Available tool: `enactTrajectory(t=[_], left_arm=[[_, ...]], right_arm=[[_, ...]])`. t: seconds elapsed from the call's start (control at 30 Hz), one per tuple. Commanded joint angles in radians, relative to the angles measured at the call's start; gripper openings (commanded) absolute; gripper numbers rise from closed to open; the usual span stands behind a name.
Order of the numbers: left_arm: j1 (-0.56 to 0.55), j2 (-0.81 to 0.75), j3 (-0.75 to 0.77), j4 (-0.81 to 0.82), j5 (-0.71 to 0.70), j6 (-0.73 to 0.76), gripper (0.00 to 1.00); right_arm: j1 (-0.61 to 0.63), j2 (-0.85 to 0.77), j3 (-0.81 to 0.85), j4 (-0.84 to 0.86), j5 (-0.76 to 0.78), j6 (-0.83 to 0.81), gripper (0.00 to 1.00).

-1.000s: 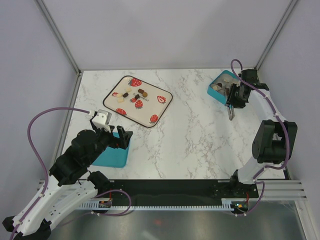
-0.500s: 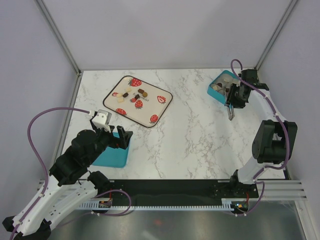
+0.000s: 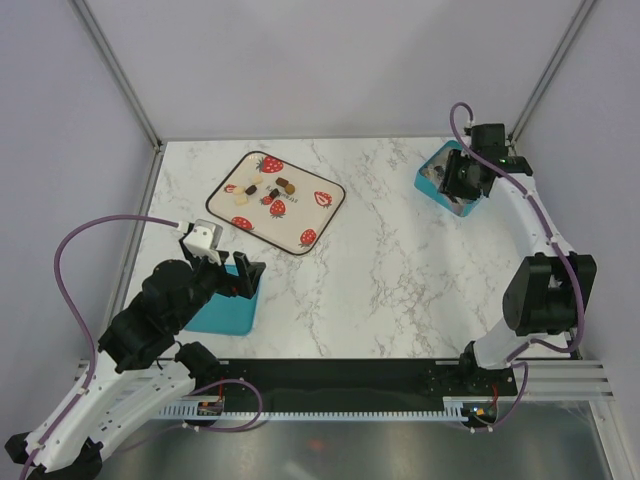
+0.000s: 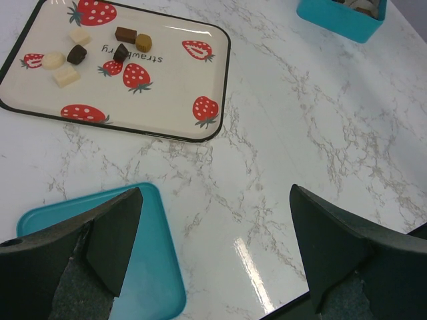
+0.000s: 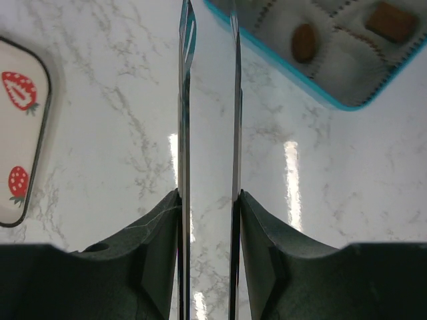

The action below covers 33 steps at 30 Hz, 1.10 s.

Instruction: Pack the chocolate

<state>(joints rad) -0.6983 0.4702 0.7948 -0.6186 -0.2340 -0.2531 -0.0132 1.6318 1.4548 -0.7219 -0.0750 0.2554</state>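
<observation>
Overhead, chocolate [image 3: 272,193] loose on the strawberry tray [image 3: 290,225], far left; right end effector [image 3: 461,192] over the teal box [image 3: 428,183], far right, the likely packing spot. Left wrist: left end effector [image 4: 213,200] spread wide above the teal lid [image 4: 133,280]. Right wrist: narrowly parted, holding metal tongs; some chocolate in the box's cups.

Seven chocolates [image 4: 121,52] on one tray [image 4: 167,100]

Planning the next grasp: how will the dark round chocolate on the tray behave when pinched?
The dark round chocolate is tiny beside the left gripper, so probably light, easily knocked aside. Its rounded sides may slip or roll on the smooth tray.
</observation>
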Motion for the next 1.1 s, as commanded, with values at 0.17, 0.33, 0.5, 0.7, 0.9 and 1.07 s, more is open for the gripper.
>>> enactTrajectory(t=[0.17,0.33,0.5,0.7,0.9,1.07], left_arm=[[-0.004,-0.031,-0.008,0.043,-0.034,0.040,1.00],[-0.003,-0.042,-0.008,0.043,-0.036,0.040,1.00],[-0.004,-0.048,-0.008,0.043,-0.036,0.040,1.00],[-0.004,-0.051,-0.008,0.043,-0.034,0.040,1.00],[-0.004,-0.053,-0.008,0.043,-0.034,0.040,1.00],[-0.004,-0.053,-0.008,0.043,-0.034,0.040,1.00]], right_arm=[[0.407,0.055,0.091,0.163,0.067,0.016,0.47],[0.599,0.233,0.205,0.243,0.153,-0.010,0.48],[0.680,0.396,0.324,0.245,0.187,-0.038,0.50],[0.713,0.496,0.398,0.245,0.198,-0.047,0.51],[0.722,0.568,0.456,0.240,0.192,-0.041,0.51],[0.723,0.608,0.496,0.236,0.195,-0.038,0.52]])
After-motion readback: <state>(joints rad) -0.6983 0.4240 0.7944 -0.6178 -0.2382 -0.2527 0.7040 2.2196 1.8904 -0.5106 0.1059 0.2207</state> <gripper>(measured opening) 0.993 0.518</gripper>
